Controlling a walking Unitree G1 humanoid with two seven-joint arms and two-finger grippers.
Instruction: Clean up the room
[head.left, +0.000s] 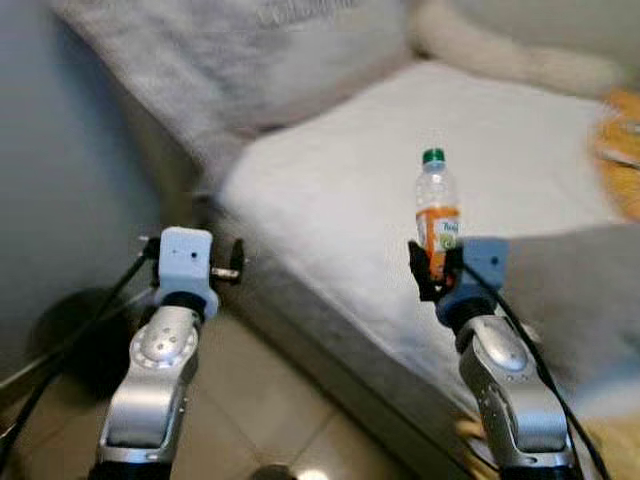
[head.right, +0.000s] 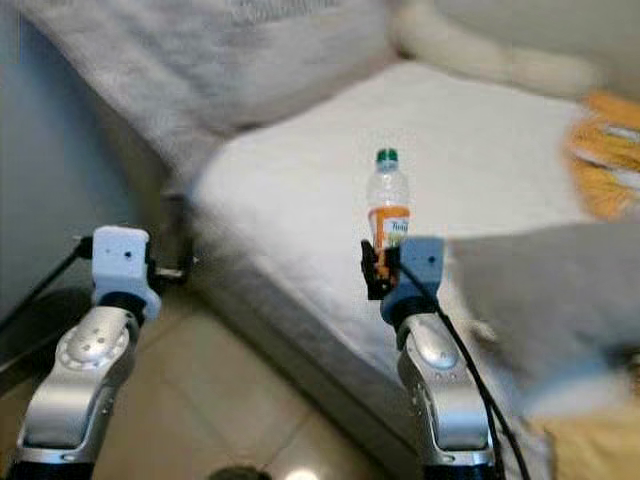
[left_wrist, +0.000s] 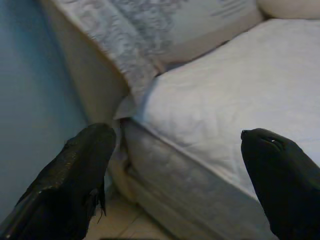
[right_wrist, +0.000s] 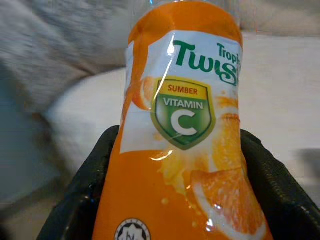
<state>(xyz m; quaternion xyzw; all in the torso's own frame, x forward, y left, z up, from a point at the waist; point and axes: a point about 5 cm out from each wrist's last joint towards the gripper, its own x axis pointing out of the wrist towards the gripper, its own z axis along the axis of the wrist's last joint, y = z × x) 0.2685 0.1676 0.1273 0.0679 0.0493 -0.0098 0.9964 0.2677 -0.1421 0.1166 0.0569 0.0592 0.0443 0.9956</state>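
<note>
Nearest the robot lies a floor of glossy beige tiles (head.left: 270, 400), with a dark round object (head.left: 75, 335) on it by the blue-grey wall (head.left: 60, 150); what that object is cannot be determined. The left claw (left_wrist: 175, 165) is raised over the floor just beside the bed's corner, its two black fingers (left_wrist: 75, 170) well apart and holding nothing. The right claw (head.left: 436, 268) is raised above the near edge of the bed and is clamped on the lower part of a clear plastic bottle with an orange label and a green cap (head.left: 437, 205); the fingers press against both sides of the label. The bottle is held off the mattress, its long axis upright, cap at the top. Beyond it stretches the white quilted mattress (head.left: 400, 150), bordered by a grey side panel (head.left: 330, 345). At the far end rest a grey patterned pillow (head.left: 250, 50) and a cream bolster (head.left: 520, 55). An orange-patterned cloth (head.left: 622, 150) lies at the mattress's right edge, blurred.
</note>
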